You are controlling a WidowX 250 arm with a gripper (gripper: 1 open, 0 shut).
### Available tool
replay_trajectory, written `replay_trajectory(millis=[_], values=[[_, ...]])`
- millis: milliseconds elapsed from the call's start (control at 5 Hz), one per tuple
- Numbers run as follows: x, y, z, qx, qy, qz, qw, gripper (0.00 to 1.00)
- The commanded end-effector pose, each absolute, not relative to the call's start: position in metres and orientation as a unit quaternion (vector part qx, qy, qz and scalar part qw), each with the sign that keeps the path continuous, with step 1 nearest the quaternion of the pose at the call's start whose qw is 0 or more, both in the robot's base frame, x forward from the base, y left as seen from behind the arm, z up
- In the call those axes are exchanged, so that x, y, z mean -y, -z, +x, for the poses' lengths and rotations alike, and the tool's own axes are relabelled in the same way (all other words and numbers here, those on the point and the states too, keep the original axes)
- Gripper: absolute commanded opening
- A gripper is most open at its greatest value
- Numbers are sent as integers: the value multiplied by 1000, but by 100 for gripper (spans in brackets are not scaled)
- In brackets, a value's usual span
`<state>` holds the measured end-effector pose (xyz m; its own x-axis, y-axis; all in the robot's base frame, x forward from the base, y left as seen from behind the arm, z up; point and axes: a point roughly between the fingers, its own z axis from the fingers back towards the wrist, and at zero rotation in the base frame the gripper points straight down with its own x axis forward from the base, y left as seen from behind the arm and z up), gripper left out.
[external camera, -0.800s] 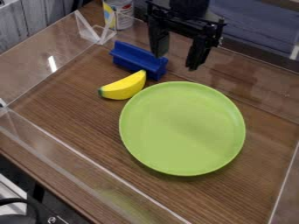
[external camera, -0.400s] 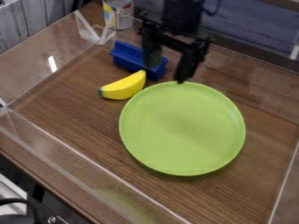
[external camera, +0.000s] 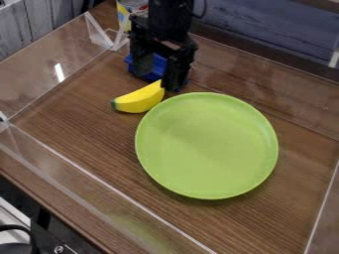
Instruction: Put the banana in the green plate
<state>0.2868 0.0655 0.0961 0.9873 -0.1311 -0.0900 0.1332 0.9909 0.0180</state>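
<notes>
Although the gripper is already near its target, the task is, as I judge, only at its beginning. The small curved banana of smooth yellow plastic [external camera: 138, 97] lies on the brown wooden desk [external camera: 79, 134], to the left of the large round lime-green plate with a low rim [external camera: 207, 146]. It is outside the plate, just beside its far left part, so nothing of the placing is done.

The black fingers of the robot arm [external camera: 122, 67] stand wide apart. They are above the far side of the banana, close to the blue rectangular block [external camera: 150, 66], which the arm partly hides. I see no sign that they hold the banana. Whether one finger touches the block, I cannot tell from this view.

What is left is therefore almost the whole work: to bring the fingers down around the banana, to close them, to lift it, to carry it a short way to the right, and to release it inside the rim. The step in hand seems to be the approach. For this, the fingers should probably come a little nearer and lower. The block could disturb the grasp, because it lies just behind the banana, and a finger could push it or catch on it.
</notes>
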Motion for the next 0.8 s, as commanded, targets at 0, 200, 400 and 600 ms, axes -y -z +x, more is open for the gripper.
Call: replay_trajectory(millis=[0,200,400,600], values=[[-79,-95,290,-29,70,18,997,100],[-88,-79,290,-32,71,15,997,100],[-96,-64,290,-31,71,11,997,100],[-101,-51,290,-31,68,5,997,100]])
